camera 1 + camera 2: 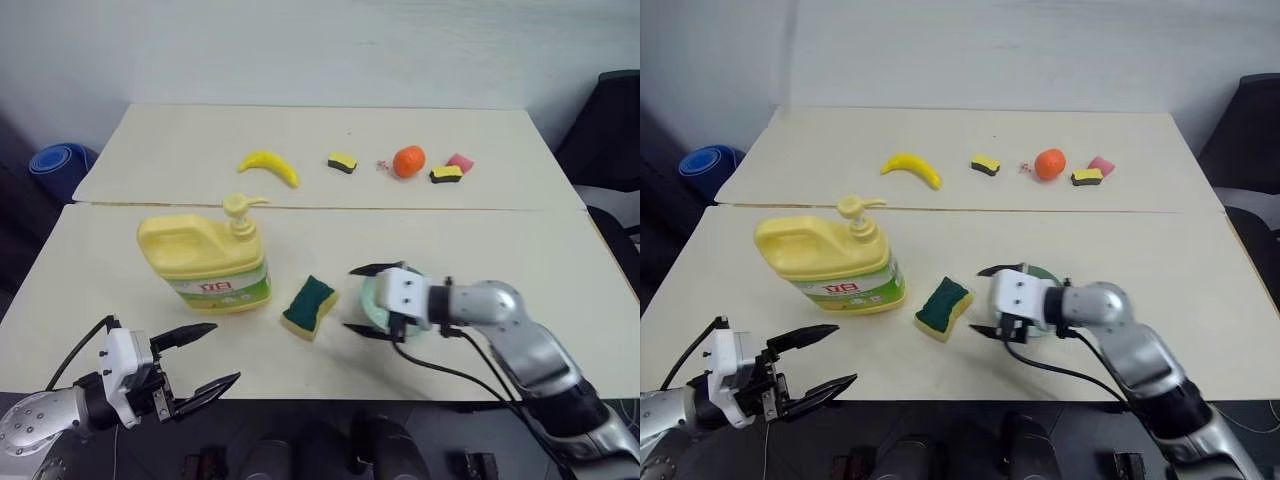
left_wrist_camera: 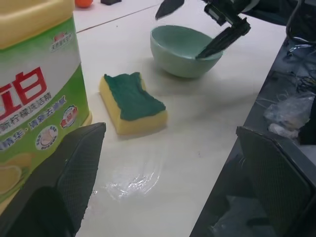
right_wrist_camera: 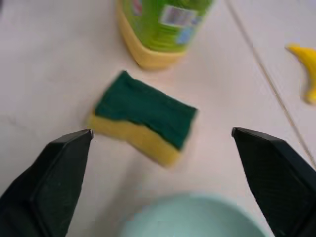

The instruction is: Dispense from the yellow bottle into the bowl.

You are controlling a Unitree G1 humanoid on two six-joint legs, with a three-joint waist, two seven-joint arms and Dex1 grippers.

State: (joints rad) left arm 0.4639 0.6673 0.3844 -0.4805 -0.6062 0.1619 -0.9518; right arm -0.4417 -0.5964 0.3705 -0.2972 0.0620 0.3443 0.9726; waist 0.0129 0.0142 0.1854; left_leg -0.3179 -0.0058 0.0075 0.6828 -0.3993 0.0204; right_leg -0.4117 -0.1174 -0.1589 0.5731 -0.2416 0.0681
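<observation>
- The right claw [image 1: 365,298] hung spread wide over the bowl [image 2: 183,49], empty.
- The left claw [image 1: 205,358] stood spread and empty at the counter [image 1: 500,250] edge.
- The yellow bottle [image 1: 205,258] stood just beyond the left claw; a sponge [image 1: 309,306] lay between bottle and bowl.

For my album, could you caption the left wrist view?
Open left tool beside the yellow bottle, facing a sponge and the bowl.
</observation>
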